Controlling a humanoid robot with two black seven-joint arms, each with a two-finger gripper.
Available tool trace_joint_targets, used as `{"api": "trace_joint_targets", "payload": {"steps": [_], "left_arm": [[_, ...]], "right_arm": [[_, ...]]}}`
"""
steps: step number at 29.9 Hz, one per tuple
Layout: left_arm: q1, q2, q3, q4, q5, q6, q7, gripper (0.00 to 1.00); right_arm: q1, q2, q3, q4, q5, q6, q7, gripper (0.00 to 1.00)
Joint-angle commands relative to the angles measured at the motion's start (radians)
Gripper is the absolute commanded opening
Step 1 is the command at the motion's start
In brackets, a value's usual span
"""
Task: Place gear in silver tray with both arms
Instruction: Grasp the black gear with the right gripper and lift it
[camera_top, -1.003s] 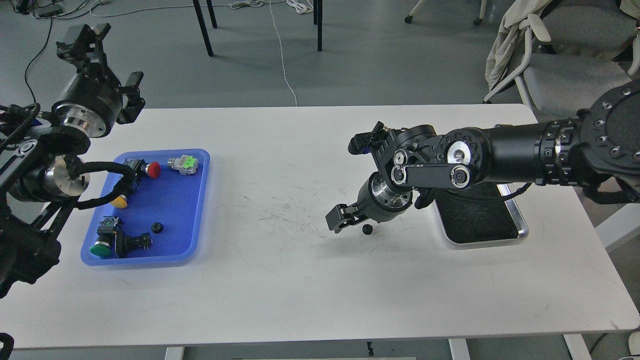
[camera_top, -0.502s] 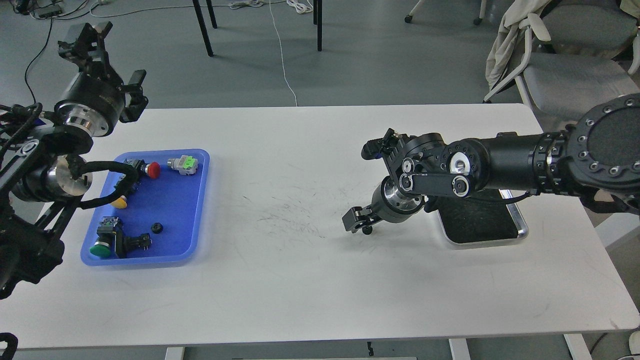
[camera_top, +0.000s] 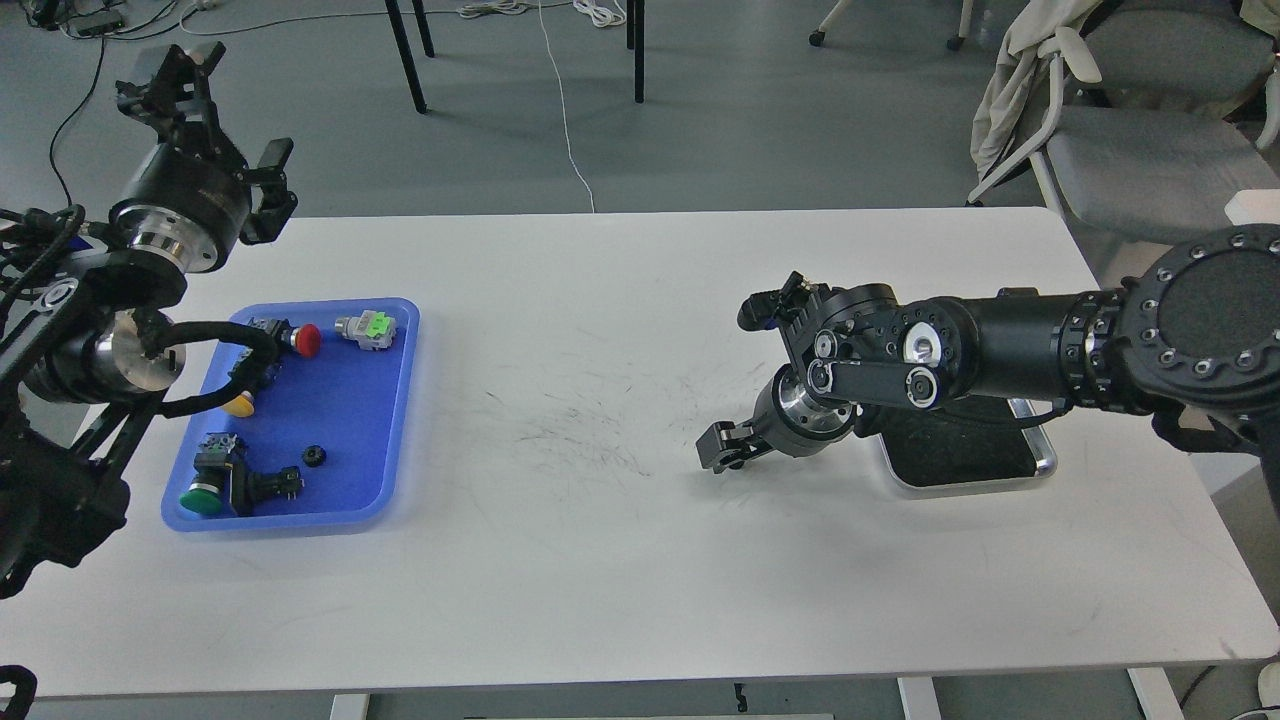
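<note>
My right gripper (camera_top: 728, 452) is low over the white table (camera_top: 600, 560), just left of the silver tray (camera_top: 1040, 466). The small black gear that lay there is hidden under its fingers. I cannot tell whether the fingers are closed on it. The silver tray's dark scuffed inside is partly covered by my right arm (camera_top: 1000, 345). My left gripper (camera_top: 232, 108) is raised above the table's far left corner, open and empty. A second small black gear (camera_top: 314, 455) lies in the blue tray (camera_top: 390, 400).
The blue tray at the left also holds a red push button (camera_top: 305, 340), a green and grey switch (camera_top: 367, 328), a yellow button (camera_top: 238, 404) and a green button (camera_top: 205, 495). Chairs and cables stand beyond the table's far edge.
My right gripper moved right and down onto the spot where the gear lay, and now covers it. My right arm drew back toward the silver tray. The left arm barely moved.
</note>
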Motion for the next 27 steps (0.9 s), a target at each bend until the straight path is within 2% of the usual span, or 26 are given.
{"api": "trace_joint_targets", "payload": {"steps": [1,8,15,27], "left_arm": [[0.000,0.000,0.000,0.000,0.000,0.000,-0.001,0.98],[0.000,-0.006,0.000,-0.001,0.000,0.000,-0.001,0.98],[0.000,-0.005,-0.001,0.000,0.001,0.000,-0.001,0.98],[0.000,-0.005,-0.001,-0.001,0.000,0.002,-0.001,0.98]], "right_arm": [[-0.018,0.000,0.029,-0.015,0.004,0.000,0.002,0.94],[-0.024,0.000,0.047,-0.047,0.007,0.000,0.002,0.92],[-0.021,0.000,0.047,-0.050,0.008,0.000,0.001,0.75],[-0.017,0.000,0.049,-0.044,0.026,0.000,0.007,0.74]]}}
